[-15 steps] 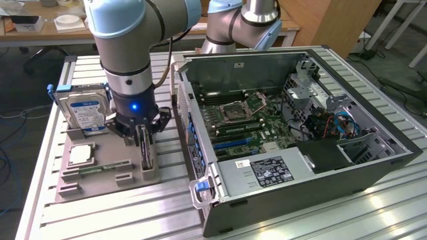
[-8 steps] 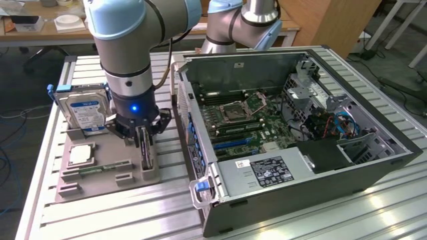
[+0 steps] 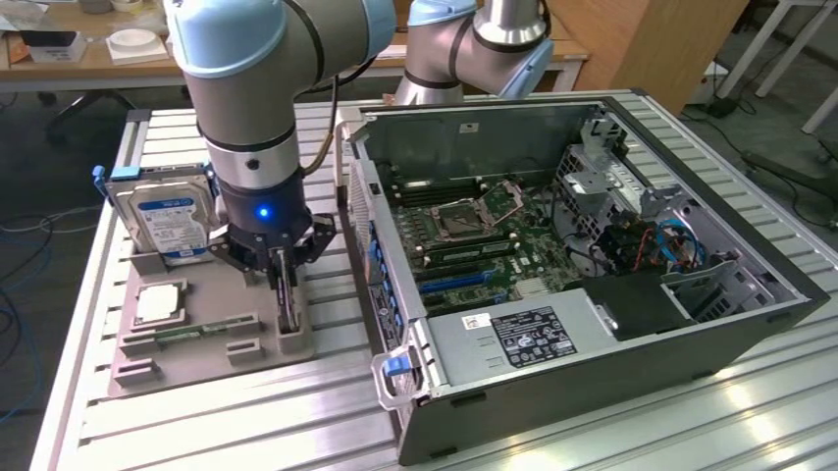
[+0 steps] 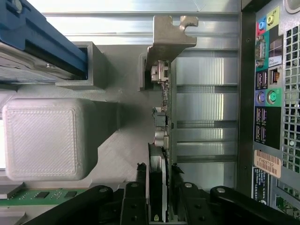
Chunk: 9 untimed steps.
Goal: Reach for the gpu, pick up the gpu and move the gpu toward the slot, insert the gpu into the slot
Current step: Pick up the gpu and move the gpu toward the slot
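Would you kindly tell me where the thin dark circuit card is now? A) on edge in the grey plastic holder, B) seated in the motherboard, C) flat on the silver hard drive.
A: the thin dark circuit card stands on edge in the grey plastic holder, beneath the hand.

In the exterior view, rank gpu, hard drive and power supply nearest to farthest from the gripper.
1. gpu, right at the gripper, edge-on in the holder.
2. hard drive, on the exterior view's left.
3. power supply, in the computer case, on the exterior view's right.
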{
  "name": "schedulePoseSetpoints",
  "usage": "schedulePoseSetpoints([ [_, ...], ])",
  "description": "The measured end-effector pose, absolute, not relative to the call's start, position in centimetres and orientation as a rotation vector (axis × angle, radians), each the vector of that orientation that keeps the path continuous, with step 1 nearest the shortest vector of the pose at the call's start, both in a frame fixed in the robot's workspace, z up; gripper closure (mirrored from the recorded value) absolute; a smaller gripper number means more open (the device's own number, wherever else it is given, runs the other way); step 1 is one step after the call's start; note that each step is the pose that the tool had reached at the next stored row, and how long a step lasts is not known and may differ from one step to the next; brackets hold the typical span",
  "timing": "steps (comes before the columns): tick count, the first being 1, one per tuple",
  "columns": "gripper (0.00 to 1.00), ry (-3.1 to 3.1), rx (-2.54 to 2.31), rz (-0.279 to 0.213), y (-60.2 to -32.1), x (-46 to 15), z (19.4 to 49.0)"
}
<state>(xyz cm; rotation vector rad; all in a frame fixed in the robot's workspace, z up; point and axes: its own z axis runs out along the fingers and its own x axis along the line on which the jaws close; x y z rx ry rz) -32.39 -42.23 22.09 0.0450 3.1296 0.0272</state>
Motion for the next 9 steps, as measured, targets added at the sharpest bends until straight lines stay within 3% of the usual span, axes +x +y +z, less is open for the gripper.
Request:
schedulePoseSetpoints([
  [1, 0.64, 3.130, 0.045, 0.027, -42.22, -32.39, 22.09],
  [2, 0.71, 3.130, 0.045, 0.027, -42.22, -32.38, 22.09],
  [9, 0.71, 3.130, 0.045, 0.027, -42.22, -32.38, 22.09],
])
